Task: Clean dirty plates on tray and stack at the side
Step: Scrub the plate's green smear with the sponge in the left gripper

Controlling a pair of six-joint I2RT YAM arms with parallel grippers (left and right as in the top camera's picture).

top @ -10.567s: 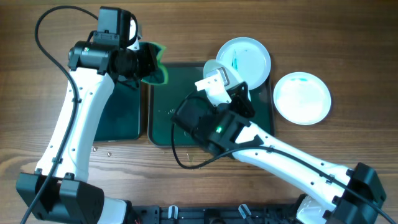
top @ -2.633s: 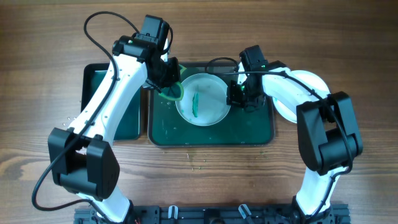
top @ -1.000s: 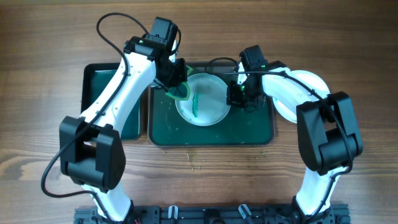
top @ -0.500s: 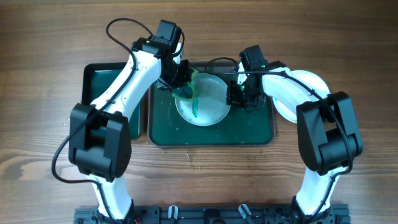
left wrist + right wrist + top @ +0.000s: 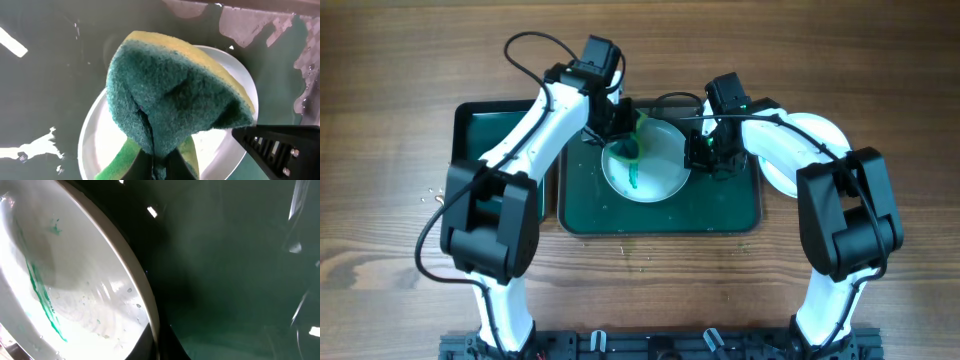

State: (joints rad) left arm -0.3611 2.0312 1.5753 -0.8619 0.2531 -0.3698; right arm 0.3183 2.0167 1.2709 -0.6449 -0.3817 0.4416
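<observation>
Plate [image 5: 660, 165] in middle of frame, on tray [image 5: 720, 215]. Right gripper [image 5: 698, 152] fingers pinched on plate's right edge. Left gripper [image 5: 623, 125] fingers squeezed on sponge [image 5: 626, 150], over plate's upper left. Green streak [image 5: 634, 178] runs up-down, just below sponge. Left arm nearer.

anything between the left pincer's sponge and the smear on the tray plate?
Nothing visible. The left pincer holds the sponge right over the plate, overlapping the top of the teal streak. The right pincer clamps the plate's right rim, clear of the streak.
</observation>
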